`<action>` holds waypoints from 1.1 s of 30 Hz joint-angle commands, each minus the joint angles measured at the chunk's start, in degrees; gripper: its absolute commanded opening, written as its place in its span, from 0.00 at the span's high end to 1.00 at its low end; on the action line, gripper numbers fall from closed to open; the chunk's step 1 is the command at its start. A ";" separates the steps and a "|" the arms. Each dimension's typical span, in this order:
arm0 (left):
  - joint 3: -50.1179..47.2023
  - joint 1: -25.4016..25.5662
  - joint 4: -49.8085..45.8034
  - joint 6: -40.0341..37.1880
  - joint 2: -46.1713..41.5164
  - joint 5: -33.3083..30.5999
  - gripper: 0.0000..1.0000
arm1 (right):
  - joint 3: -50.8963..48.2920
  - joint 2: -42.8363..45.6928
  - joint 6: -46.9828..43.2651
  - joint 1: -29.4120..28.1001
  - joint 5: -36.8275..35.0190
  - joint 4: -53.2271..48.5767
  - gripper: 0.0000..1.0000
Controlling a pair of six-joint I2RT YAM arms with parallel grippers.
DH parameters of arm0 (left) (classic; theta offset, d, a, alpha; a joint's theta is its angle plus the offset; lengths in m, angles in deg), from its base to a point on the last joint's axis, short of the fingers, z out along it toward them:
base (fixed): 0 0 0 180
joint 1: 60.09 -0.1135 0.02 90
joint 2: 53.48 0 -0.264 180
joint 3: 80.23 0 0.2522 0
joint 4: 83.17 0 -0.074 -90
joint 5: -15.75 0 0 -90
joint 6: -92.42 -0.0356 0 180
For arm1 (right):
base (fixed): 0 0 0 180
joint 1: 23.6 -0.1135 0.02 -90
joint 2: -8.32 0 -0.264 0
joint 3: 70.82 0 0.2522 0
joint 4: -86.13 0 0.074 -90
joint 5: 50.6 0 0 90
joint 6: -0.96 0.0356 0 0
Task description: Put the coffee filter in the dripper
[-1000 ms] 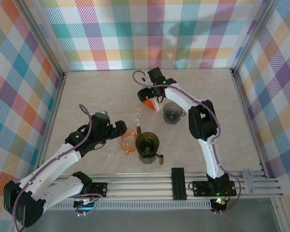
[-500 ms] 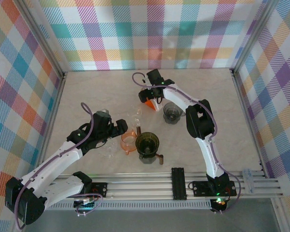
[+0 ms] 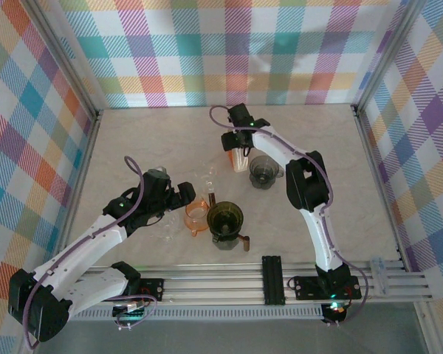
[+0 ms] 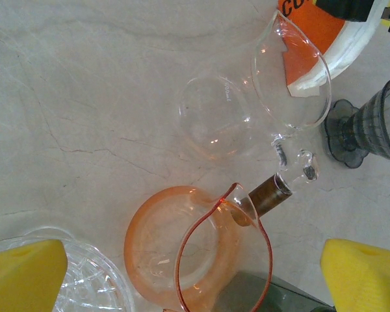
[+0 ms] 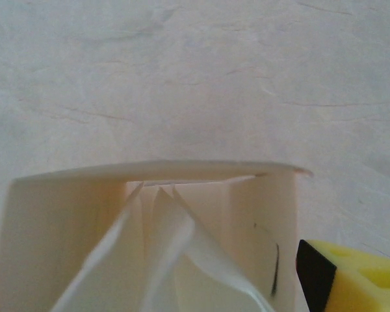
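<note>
The coffee filters [image 5: 162, 253] are white folded papers standing in a cream holder with an orange label [image 3: 240, 157]. My right gripper [image 3: 238, 144] is down over that holder. It is open, with its jaws either side of it, and one yellow pad [image 5: 354, 276] sits close beside the holder's wall. The dripper [image 3: 263, 171] is smoky grey and stands just right of the holder; it also shows in the left wrist view [image 4: 372, 122]. My left gripper [image 3: 183, 198] hangs open over an orange glass carafe [image 4: 182, 253], holding nothing.
A clear glass carafe [image 4: 247, 110] with a brown-collared handle lies beside the orange one. A dark green dripper pot [image 3: 225, 219] stands near the front centre. A clear ribbed glass piece [image 4: 84, 286] sits under the left pad. Plaid walls enclose the table.
My right gripper has turned and settled over the filter holder, hiding most of its orange label, and its jaws have narrowed. The left arm has barely shifted.
</note>
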 commanded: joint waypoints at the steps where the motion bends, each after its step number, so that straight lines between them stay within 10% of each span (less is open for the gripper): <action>1: 1.50 0.35 0.86 -0.99 -0.27 -0.66 0.00 | 2.19 -1.47 3.59 0.73 -1.58 -1.95 0.14; 19: 0.06 0.38 2.16 -0.86 -1.94 -0.26 0.00 | -12.48 17.74 6.52 -1.33 2.96 6.23 0.06; 33: -2.15 0.27 2.16 -2.53 -5.36 -2.15 0.00 | -4.15 10.96 7.44 -5.56 1.58 -2.11 0.61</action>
